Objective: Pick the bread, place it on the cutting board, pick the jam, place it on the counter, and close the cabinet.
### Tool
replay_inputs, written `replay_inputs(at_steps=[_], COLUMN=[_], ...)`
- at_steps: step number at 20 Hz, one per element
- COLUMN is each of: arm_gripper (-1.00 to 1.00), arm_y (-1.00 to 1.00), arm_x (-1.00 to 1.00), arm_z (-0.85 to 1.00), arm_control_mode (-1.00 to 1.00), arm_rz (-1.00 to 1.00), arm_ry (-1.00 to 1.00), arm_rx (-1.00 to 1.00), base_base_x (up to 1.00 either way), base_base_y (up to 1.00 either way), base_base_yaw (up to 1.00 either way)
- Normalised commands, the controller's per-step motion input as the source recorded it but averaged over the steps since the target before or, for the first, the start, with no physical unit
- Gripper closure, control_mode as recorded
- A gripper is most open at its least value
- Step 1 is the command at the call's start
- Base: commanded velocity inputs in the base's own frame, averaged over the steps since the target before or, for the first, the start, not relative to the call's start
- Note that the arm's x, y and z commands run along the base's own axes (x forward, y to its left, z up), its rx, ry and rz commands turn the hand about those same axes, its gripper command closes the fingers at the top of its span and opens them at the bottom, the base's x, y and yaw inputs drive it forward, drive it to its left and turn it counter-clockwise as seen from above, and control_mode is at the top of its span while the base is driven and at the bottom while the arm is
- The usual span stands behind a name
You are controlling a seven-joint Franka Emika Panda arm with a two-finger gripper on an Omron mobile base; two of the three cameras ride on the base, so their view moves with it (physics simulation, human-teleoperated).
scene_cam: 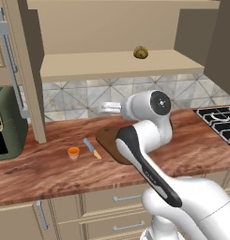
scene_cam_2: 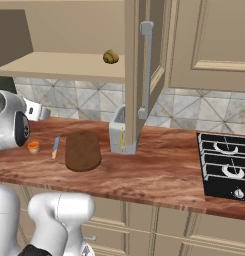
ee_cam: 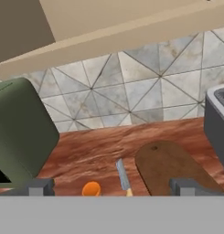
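Pincer (ee_cam: 109, 186) spread wide, holding nothing.

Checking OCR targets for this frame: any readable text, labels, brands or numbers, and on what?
None readable.
The toaster front has small yellowish marks, too small to read.
The stove knob has no legible marking.
The jam jar and the green appliance show no label.

Even, soft rendered light, no glare, faint shadow inside the cabinet (scene_cam: 111, 28), slightly low-resolution softness throughout
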Motion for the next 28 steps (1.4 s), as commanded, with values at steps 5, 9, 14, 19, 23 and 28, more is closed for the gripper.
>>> replay_inputs(at_steps=[5, 9, 14, 19, 23, 28], arm_gripper=[-1.00, -1.00, -1.00, -1.00, -1.00, -1.00], arm_y=[-0.38, -0.21, -0.20, -0.20, -0.26, -0.29], arm_x=[0.00, 0.00, -0.01, -0.01, 0.00, 0.00], arm_z=[0.09, 0.03, 0.00, 0.00, 0.19, 0.32], arm_control_mode=[-1.00, -1.00, -1.00, -1.00, -1.00, -1.00], arm_rz=[0.00, 0.00, 0.00, -0.01, -0.02, 0.00], arm_ry=[0.00, 0.00, 0.00, 0.00, 0.00, 0.00], arm_rx=[-0.03, -0.11, -0.13, -0.15, -0.02, 0.00], base_base_x=[0.00, 0.00, 0.00, 0.00, 0.00, 0.00], base_base_y=[0.00, 0.00, 0.00, 0.00, 0.00, 0.00], base_base_yaw=[0.00, 0.00, 0.00, 0.00, 0.00, 0.00])
